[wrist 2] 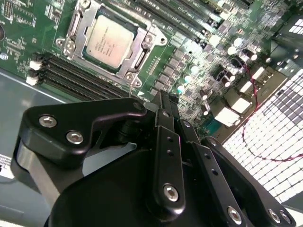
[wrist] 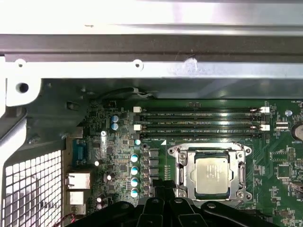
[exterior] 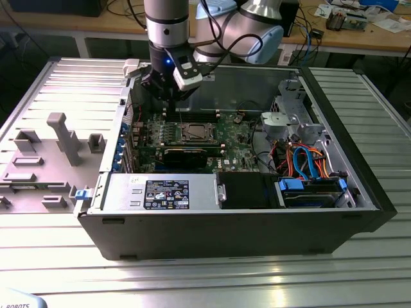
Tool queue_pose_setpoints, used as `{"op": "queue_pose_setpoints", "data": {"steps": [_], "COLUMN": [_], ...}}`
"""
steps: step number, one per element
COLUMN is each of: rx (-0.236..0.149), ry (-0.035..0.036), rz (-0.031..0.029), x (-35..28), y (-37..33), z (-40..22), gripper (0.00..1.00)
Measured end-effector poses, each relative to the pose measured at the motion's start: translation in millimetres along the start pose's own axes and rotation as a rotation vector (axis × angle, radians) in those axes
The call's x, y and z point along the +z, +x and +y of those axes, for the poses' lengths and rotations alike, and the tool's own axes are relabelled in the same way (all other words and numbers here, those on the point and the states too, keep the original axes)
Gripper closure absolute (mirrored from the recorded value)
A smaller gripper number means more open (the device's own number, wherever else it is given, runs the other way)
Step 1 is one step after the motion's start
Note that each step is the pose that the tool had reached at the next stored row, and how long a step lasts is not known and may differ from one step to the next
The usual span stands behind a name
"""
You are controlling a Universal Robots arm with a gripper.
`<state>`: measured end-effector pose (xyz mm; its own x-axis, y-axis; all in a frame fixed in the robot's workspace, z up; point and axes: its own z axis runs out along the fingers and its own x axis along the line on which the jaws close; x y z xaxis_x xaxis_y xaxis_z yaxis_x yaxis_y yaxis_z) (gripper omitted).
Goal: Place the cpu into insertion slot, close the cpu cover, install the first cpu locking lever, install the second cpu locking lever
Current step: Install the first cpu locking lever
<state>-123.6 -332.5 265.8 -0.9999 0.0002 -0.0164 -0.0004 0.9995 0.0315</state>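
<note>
The fingers (wrist 2: 162, 107) are pressed together with nothing between them. In the second wrist view their tips sit above the green motherboard (wrist 2: 199, 33), near one corner of the insertion slot (wrist: 210, 155) and clear of the chip. In the exterior view they hang from the arm (exterior: 168, 25) just inside the rear of the open computer case (exterior: 225, 231), above the board and to the exterior view's left of the socket.

The cpu (wrist: 213, 176) lies flat in the insertion slot with its silvery top facing up. The cpu cover (wrist: 185, 176) is down around it, and the chip shows through the cover's square window (whether the side levers are hooked I cannot tell). Long narrow memory slots (wrist: 199, 118) run alongside the socket, between it and the case wall.

Further out, a long black expansion card (exterior: 186, 154) lies across the board on the near side of the socket. In front of that is a silvery power supply (exterior: 160, 192). The case stands on a ribbed metal counter (exterior: 192, 276), and a grey moulded fixture (exterior: 45, 160) sits to the exterior view's left of it.
</note>
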Motion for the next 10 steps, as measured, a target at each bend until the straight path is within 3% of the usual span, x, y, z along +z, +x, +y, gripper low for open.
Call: {"op": "queue_pose_setpoints", "data": {"steps": [4, 10], "rx": [-0.006, -0.01], "ry": [-0.0002, -0.0003], "rz": [0.0001, 0.0002], "x": [0.6, 1.0], "y": [0.0, -0.9], "z": [10.0, 14.9], "gripper": [0.89, 0.89]}}
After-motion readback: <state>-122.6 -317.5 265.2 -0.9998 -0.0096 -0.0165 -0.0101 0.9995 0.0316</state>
